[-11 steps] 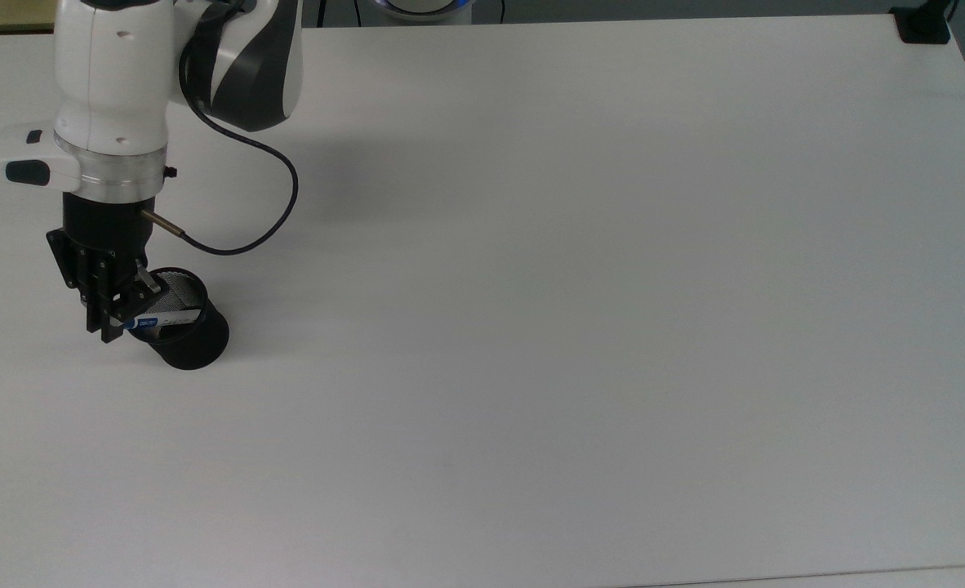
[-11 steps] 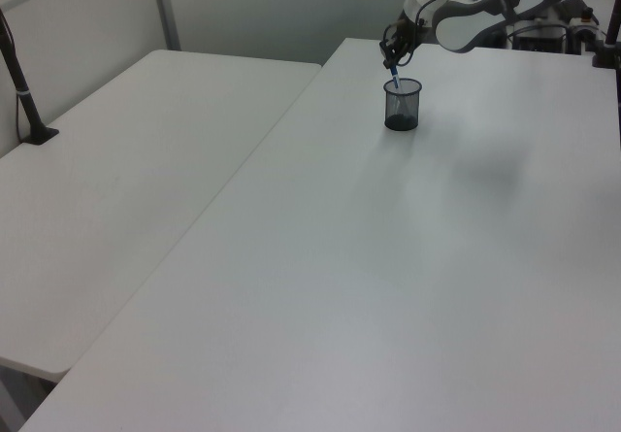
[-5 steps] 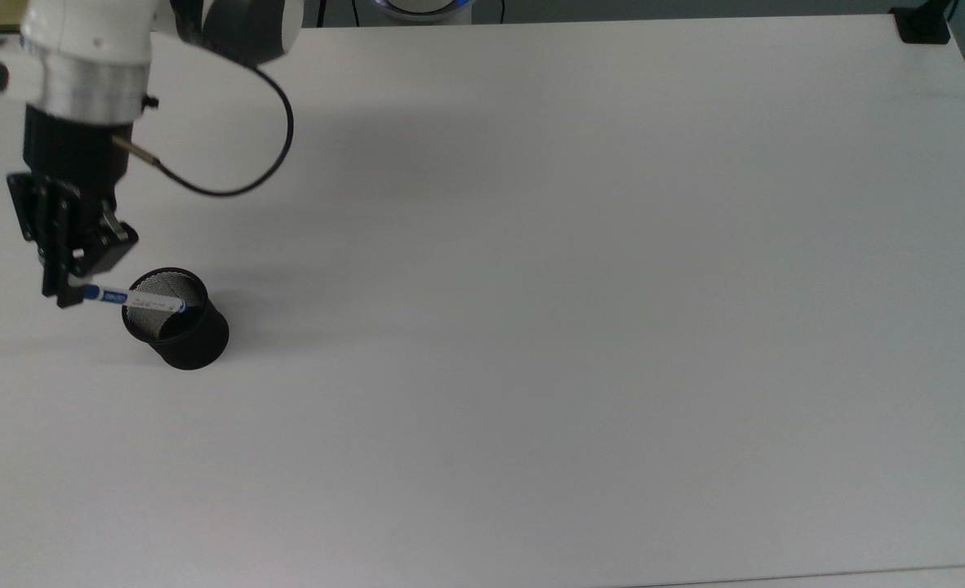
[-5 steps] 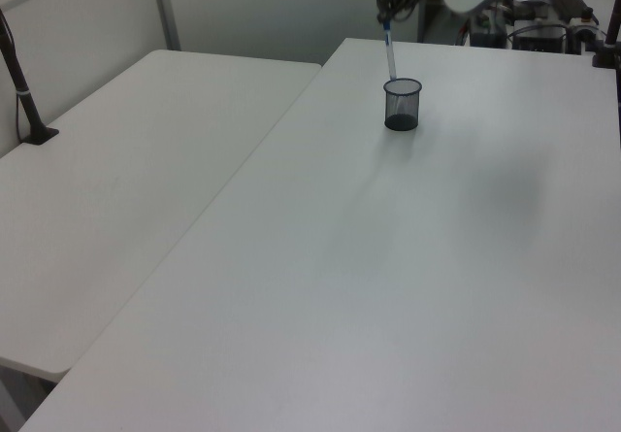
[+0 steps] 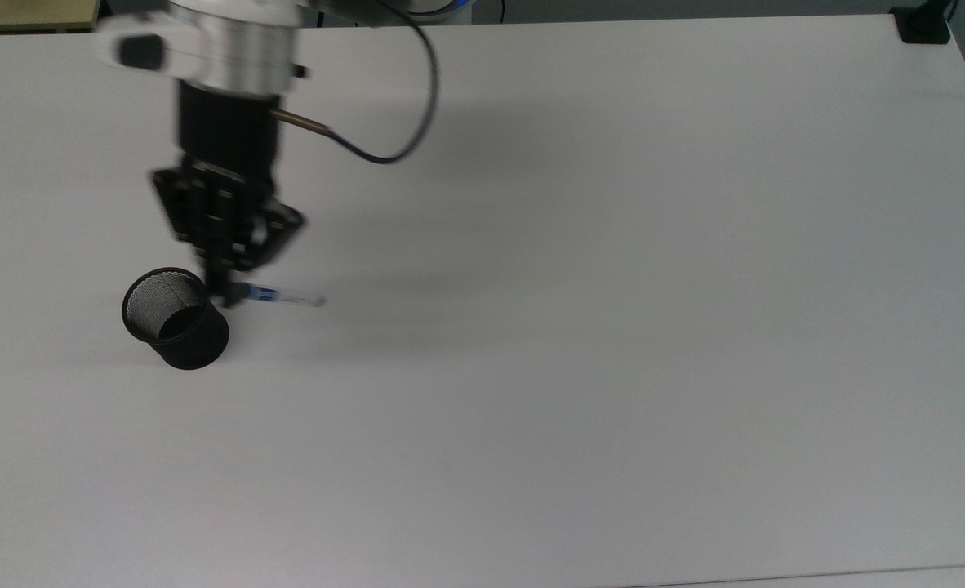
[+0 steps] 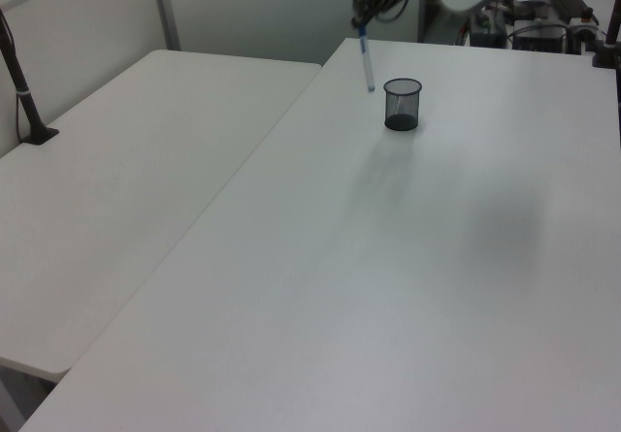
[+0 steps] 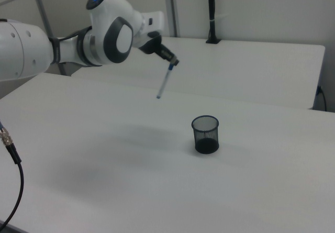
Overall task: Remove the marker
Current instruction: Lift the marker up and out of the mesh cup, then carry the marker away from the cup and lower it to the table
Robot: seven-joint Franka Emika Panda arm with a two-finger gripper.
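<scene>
In the top view, the gripper [image 5: 225,287] hangs over the white bench [image 5: 580,343], just to the top view's right of the black mesh cup [image 5: 175,319], and its jaws are closed on the blue-capped end of the marker [image 5: 280,296]; the marker's white barrel reaches away toward the top view's right, clear of the cup and outside its rim. A black cable [image 5: 384,122] loops from the wrist above. In the left view, the gripper [image 6: 362,24] is raised above the far end of the bench [image 6: 388,277], the marker [image 6: 366,59] dangling from it almost upright with its blue cap at the top, and the cup [image 6: 402,104] stands apart on the left view's right of the marker's lower tip. In the right view, the gripper [image 7: 172,62] holds the marker [image 7: 164,82] by its upper end; the marker slants down toward the right view's left, well above the bench [image 7: 131,180], while the cup [image 7: 204,134] sits lower and toward the right view's right, with nothing sticking out of it.
</scene>
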